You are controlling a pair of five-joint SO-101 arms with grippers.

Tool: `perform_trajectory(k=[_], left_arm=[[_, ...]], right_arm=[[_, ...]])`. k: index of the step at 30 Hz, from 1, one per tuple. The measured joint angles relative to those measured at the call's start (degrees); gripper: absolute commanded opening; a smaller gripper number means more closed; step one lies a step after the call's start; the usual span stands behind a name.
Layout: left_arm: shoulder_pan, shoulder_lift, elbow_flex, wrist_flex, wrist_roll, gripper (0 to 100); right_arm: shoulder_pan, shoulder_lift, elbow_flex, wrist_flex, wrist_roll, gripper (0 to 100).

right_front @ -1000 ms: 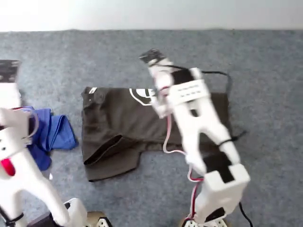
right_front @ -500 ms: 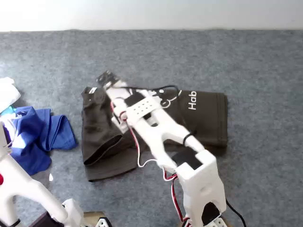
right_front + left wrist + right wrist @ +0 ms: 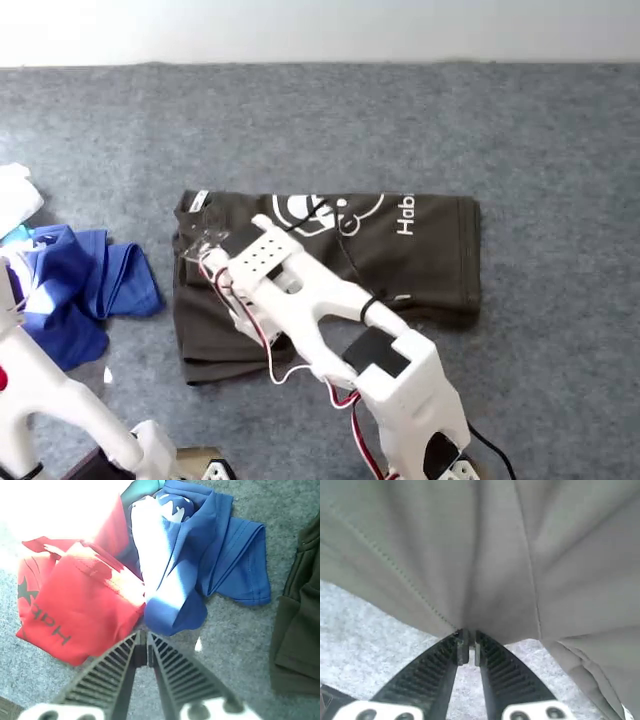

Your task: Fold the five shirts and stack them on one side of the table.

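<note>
Evidently limp and light, the dark shirt (image 3: 430,260) is pinched at its stitched edge between the nearly closed jaws of the right gripper (image 3: 468,639).

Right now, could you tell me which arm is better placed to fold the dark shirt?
Right: the right pincer is closed on the dark shirt's edge, while the left pincer hangs shut above the red shirt and blue shirt.

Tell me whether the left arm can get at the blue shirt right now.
Probably yes. The left gripper hangs shut well above the blue shirt at its edge, with nothing between them; the red shirt lies beside it, not in the way. It must open first.
</note>
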State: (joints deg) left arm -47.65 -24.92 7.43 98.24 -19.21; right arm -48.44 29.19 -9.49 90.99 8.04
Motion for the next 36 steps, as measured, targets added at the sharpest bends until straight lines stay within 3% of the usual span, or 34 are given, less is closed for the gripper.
perform_trajectory(k=[9,22,30,36], left_arm=[[0.0,0.0,0.0,0.0,0.0,1],[0.0,-4.5,0.0,0.0,0.0,1],[0.0,-10.6,0.0,0.0,0.0,1],[0.0,-10.7,0.0,0.0,0.0,1]], right_arm=[[0.4,0.0,-8.8,-3.9,0.0,3.6],[-1.0,7.0,-9.4,-33.3,0.9,3.5],[-6.8,12.1,-13.5,-33.9,1.1,3.5],[-6.0,12.3,-21.7,-26.8,1.1,3.5]])
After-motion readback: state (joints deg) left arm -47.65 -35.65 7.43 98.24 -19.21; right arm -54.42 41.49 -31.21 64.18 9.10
